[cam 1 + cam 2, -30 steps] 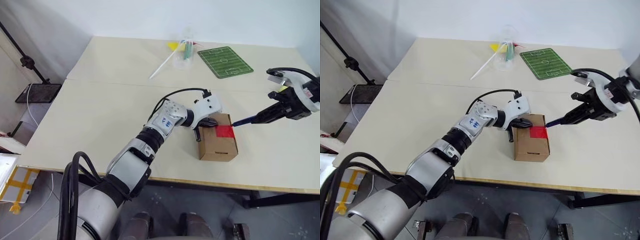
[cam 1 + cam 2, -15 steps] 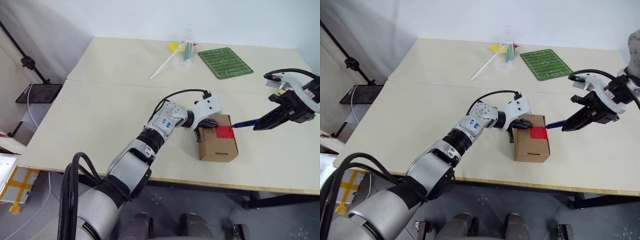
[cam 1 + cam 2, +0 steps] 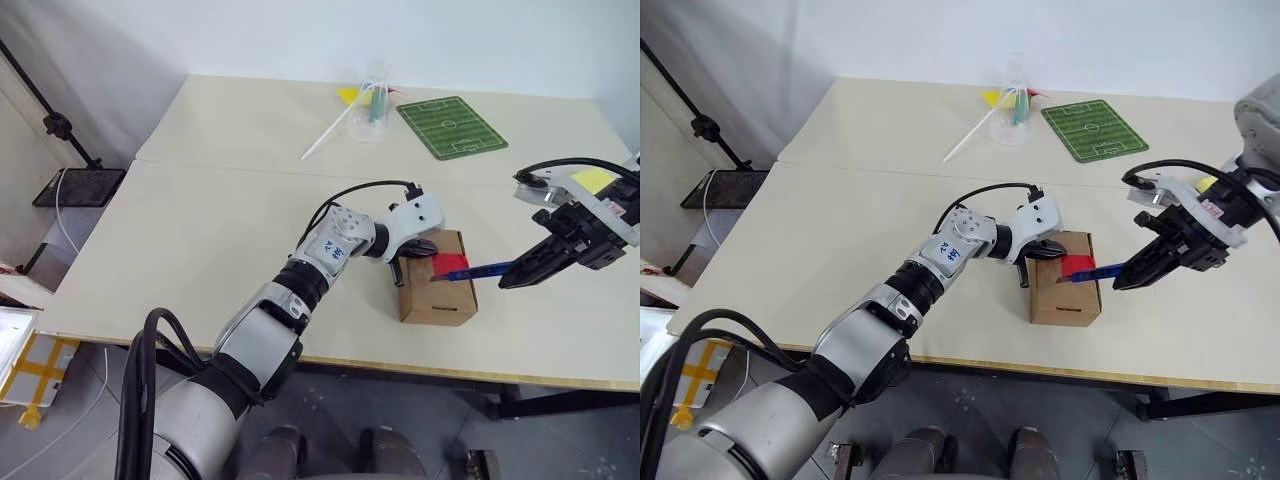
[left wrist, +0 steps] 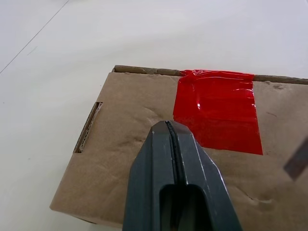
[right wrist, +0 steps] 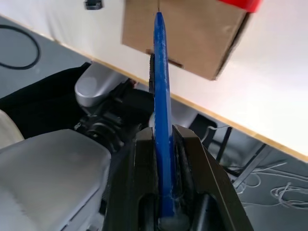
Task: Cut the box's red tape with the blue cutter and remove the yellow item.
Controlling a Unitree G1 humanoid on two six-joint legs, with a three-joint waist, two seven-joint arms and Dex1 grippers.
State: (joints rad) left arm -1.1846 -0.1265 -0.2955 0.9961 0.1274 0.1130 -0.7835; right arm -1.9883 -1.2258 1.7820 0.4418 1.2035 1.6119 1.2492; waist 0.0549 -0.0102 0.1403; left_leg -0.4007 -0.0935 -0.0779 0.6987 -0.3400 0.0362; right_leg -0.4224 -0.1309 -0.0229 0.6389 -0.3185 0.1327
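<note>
The brown box (image 3: 436, 296) stands near the table's front edge, with the red tape (image 3: 450, 263) across its top's right rim. My left gripper (image 3: 420, 245) is shut and rests its tips on the box top just left of the tape (image 4: 219, 110). To the right of the box, my right gripper (image 3: 524, 271) is shut on the blue cutter (image 3: 480, 270). The cutter's tip reaches the tape's near edge. In the right wrist view the cutter (image 5: 161, 96) points at the box's top. The yellow item is partly hidden.
At the table's back lie a green soccer-field mat (image 3: 450, 125), a clear cup (image 3: 372, 103) holding small things, a long white stick (image 3: 325, 131) and a yellow scrap (image 3: 346, 92). The table's front edge (image 3: 400, 365) runs just below the box.
My right gripper has drawn nearer and tilted down, bringing the cutter's tip from the box's far right corner to the tape's near edge. The left gripper and the box have stayed put.
</note>
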